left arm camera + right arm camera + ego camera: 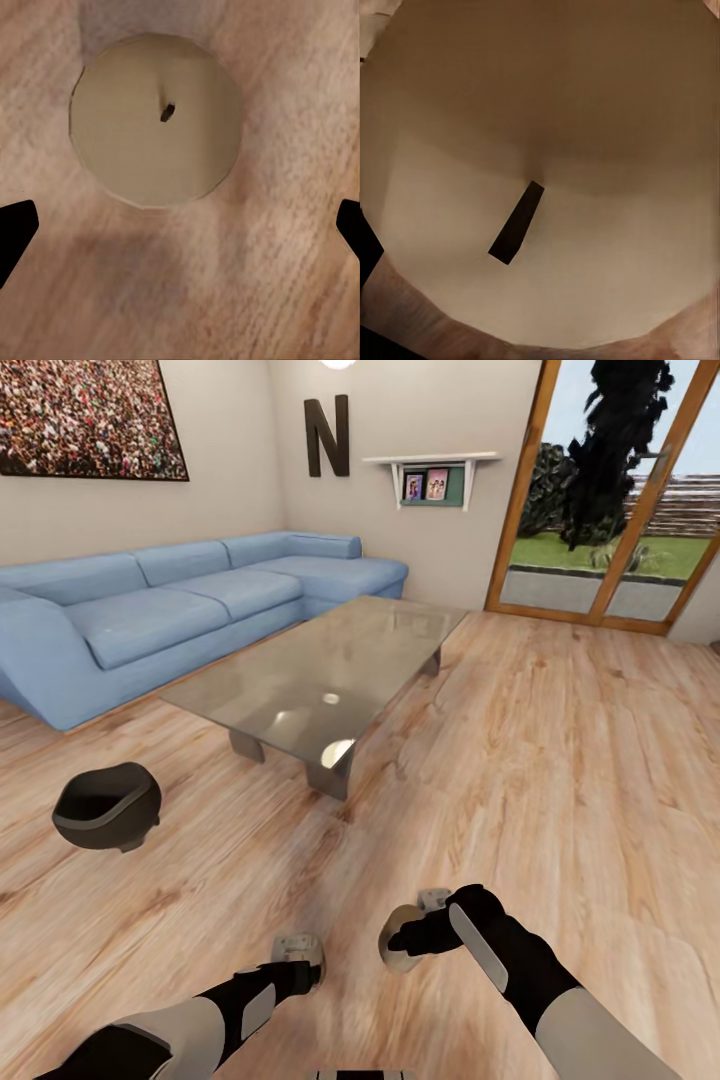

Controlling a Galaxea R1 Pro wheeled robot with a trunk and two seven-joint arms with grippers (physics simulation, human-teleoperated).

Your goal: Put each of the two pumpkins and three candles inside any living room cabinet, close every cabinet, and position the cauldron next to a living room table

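Beside table (pixel 300 680), cauldron (pixel 105 805), sofa (pixel 150 610)

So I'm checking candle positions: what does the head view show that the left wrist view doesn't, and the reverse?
Head view alone: the sofa, glass table, black cauldron, and the right end effector at a candle. Left wrist view alone: a candle seen from above, wick visible, standing beyond the open left end effector. Shared: the plank floor.

Glossy glass table (pixel 320 670), matt waxy-looking candle (pixel 156 124), wood-plank floor (pixel 560 760), seemingly cloth sofa (pixel 150 615).
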